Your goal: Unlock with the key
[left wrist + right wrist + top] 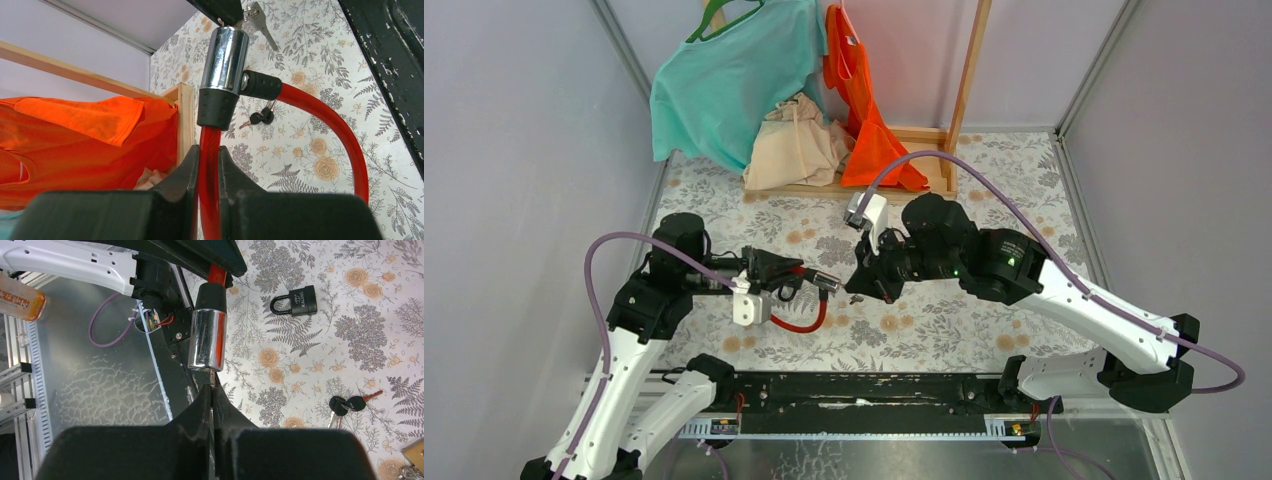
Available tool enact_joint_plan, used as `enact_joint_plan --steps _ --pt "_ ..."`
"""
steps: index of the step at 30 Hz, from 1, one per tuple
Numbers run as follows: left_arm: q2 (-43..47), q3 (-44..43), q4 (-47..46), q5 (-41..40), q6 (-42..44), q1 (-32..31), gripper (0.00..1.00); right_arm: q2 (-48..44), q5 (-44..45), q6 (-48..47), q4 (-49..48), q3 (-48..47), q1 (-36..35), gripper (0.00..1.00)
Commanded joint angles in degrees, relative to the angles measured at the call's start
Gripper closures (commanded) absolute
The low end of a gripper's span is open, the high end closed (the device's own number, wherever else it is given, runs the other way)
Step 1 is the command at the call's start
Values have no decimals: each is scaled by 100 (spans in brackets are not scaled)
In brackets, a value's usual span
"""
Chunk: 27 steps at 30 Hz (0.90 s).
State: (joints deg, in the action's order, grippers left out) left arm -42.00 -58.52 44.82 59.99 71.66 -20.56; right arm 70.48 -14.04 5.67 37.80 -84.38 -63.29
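Floral tabletop [984, 330], both arms meeting over its middle. Nearest in the left wrist view is the left gripper [209, 167], clenched on the red cable [345, 145]. It pinches the cable just below the chrome barrel [226, 60], which looks held up off the tabletop. Right gripper [212, 400] is clamped tight on the key [213, 377], whose tip meets the barrel's end face. It looks inserted, but depth is not readable.

Progress, my call: lock picked up, key in hand and lined up or seated, so that part is done. Left to do: turn the key and pull the cable end out. The cable's end plug sits in the barrel's side socket in the left wrist view, so not unlocked yet.

View differences:
- **Right wrist view:** like the left wrist view, this one shows the key-to-barrel contact. It also shows loose keys [345, 404] on the tabletop and, well apart from them, a black padlock [295, 301].
- **Left wrist view:** only this one shows the plug in its socket and a spare key [260, 22] dangling beside the barrel top. Farthest back it shows an orange shirt [90, 120] by the wooden rack [182, 120].
- **Top view:** gives the whole-arm layout and the cable loop hanging under the left gripper. Barrel and key are too small there to judge, and I can't pick out the padlock in it.
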Motion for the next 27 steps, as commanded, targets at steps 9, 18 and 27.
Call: enact_joint_plan --steps 9,18,27 --pt "218 52 -663 366 264 -54 100 198 -30 524 -1685 349 -43 100" --pt "611 425 -664 213 1547 -52 100 -212 -1057 1971 -2939 1130 317 100" --pt "1166 1124 -1562 -32 2123 -54 100 -674 -2197 3518 -4296 2166 1116 100"
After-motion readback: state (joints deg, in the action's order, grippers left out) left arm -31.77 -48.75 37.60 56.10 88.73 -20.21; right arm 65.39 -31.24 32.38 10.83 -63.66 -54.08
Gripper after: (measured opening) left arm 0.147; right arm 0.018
